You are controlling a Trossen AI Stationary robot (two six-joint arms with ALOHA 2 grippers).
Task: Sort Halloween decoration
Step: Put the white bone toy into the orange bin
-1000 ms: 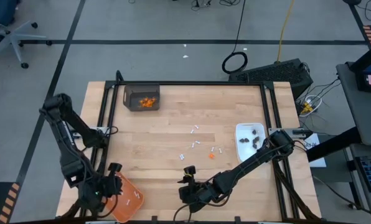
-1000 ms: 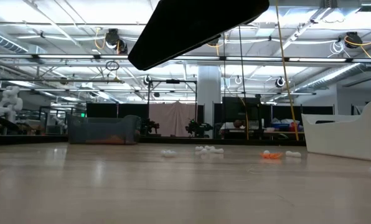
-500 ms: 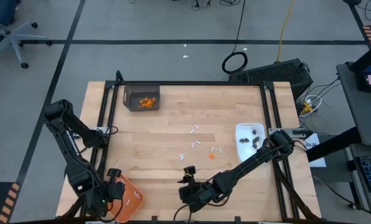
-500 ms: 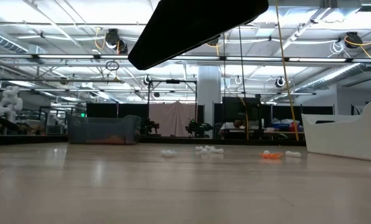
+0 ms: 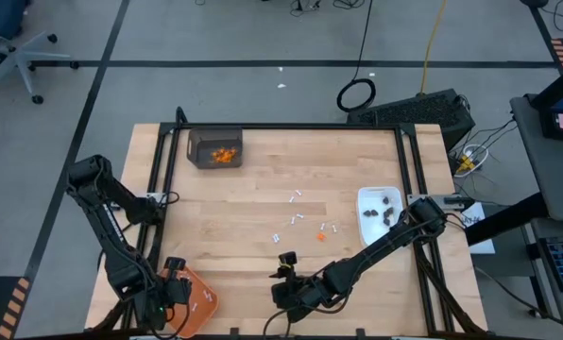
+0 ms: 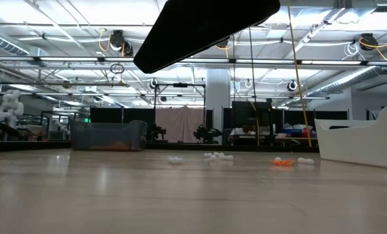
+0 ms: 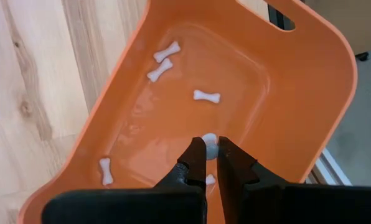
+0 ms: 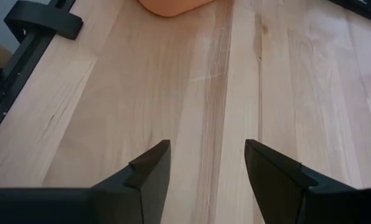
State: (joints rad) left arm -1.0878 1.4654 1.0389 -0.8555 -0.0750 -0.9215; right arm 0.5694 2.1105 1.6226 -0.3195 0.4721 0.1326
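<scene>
Wooden tabletop (image 5: 263, 189), seen from above. Orange tray (image 5: 195, 293) at the near left corner, white dish (image 5: 368, 206) at right, dark bin (image 5: 198, 142) at back left. Left end effector (image 7: 211, 151) over the tray, pinching a white stick (image 7: 209, 141): drop-off step, likely. Next: release, then fetch from the white sticks (image 5: 296, 219) mid-table. Right end effector (image 8: 207, 163) spread, empty, low by the near edge.
</scene>
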